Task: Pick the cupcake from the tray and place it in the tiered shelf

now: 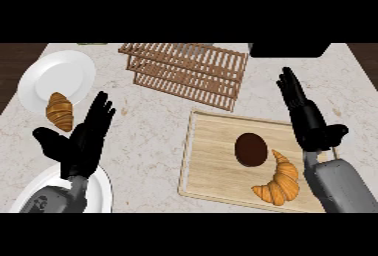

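Observation:
A dark brown cupcake (251,149) sits on the pale wooden tray (210,150) at the right of the counter, with a golden croissant (280,182) just beside it toward the front. The brown slatted tiered shelf (188,70) stands at the back centre. My right hand (310,122) hovers open, fingers straight and pointing away, over the tray's right edge, a little right of the cupcake and not touching it. At the lower left, my left hand (81,140) rests open with its fingers up, holding nothing.
A white plate (55,75) at the back left carries a second croissant (60,111) on its front rim. Another white plate (100,192) lies under my left forearm at the front left. A black object (289,49) sits at the back right edge.

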Controlling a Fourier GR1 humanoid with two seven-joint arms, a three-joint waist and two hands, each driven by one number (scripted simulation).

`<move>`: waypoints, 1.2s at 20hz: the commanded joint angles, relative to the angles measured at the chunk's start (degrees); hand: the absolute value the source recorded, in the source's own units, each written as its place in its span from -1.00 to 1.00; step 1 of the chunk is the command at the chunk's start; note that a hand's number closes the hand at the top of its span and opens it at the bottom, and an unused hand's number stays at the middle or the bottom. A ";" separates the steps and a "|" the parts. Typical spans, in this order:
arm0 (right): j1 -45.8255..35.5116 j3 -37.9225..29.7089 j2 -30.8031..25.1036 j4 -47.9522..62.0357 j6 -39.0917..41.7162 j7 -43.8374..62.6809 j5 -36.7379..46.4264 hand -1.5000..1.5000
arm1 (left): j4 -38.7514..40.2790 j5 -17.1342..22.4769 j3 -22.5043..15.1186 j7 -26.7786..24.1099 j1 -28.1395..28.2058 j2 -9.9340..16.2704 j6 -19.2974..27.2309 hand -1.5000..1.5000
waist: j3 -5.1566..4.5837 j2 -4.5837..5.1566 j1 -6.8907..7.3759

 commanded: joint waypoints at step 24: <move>-1.71 19.76 10.36 -4.16 -20.26 59.45 70.89 -1.00 | 9.33 -0.18 9.94 -4.89 11.43 13.83 -12.22 0.00 | -1.05 0.70 -2.88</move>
